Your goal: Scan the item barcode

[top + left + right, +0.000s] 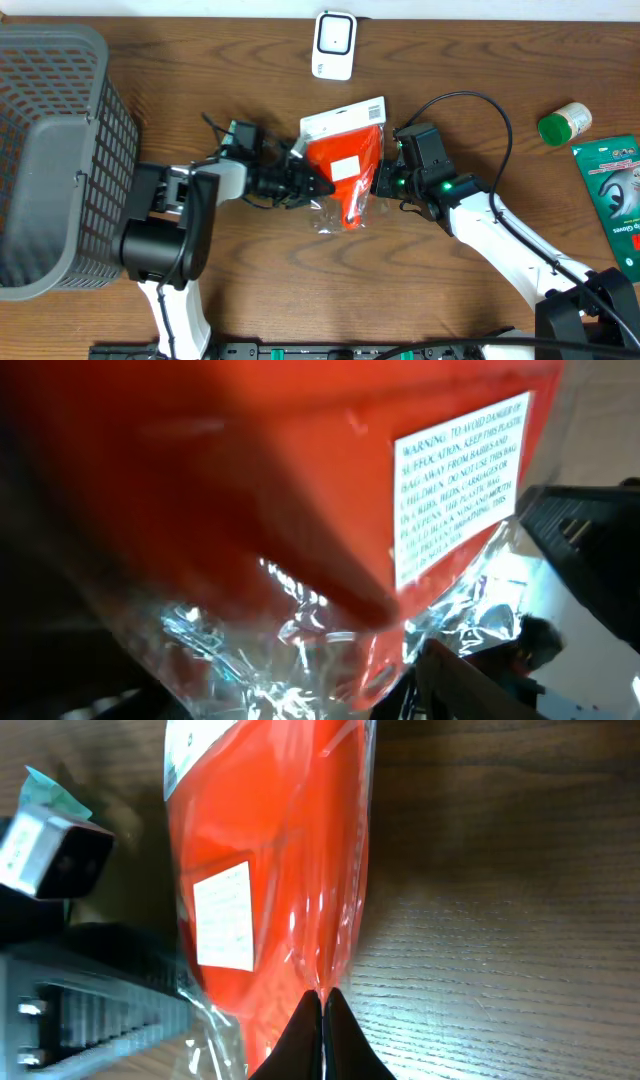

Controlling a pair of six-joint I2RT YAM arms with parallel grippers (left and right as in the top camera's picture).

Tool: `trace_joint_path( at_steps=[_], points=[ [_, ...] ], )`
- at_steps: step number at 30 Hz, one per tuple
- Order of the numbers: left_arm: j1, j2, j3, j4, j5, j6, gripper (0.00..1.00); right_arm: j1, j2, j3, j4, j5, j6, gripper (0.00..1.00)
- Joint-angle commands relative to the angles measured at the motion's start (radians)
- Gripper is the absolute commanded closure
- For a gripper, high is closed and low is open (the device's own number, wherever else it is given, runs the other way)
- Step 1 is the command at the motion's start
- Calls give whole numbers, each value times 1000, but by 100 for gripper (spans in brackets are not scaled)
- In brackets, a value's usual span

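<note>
Orange packet [348,165] in clear film, centre of frame, between both arms. Right gripper [322,1020] was pinched shut on its right-hand edge; left gripper [315,187] met the left edge, grip indeterminate. Advised: film taut, label turned toward white device [334,44], upper centre.

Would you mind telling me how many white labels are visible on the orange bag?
2: a white header card on the far edge of the orange bag, and a white sticker mid-face. Its underside is hidden, so more may exist.
</note>
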Motion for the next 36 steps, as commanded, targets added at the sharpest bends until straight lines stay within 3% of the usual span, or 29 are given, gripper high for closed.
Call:
trace_joint_path(
  at_steps=[1, 2, 3, 14, 36],
  points=[
    [-21, 53, -35, 15, -132, -61, 79, -4, -16, 0, -1, -18, -19, 99],
    [-20, 53, -35, 18, -133, -66, 92, -4, -16, 0, -1, -23, -19, 99],
    [-16, 53, -35, 19, -133, -66, 93, -4, -16, 0, -1, -23, -19, 99],
    [0, 33, -35, 17, -109, -71, 93, -4, -35, 0, 0, -23, -19, 99],
    [-1, -217, -35, -2, -130, -92, 93, -5, -120, 2, -16, -52, -31, 99]
  ],
)
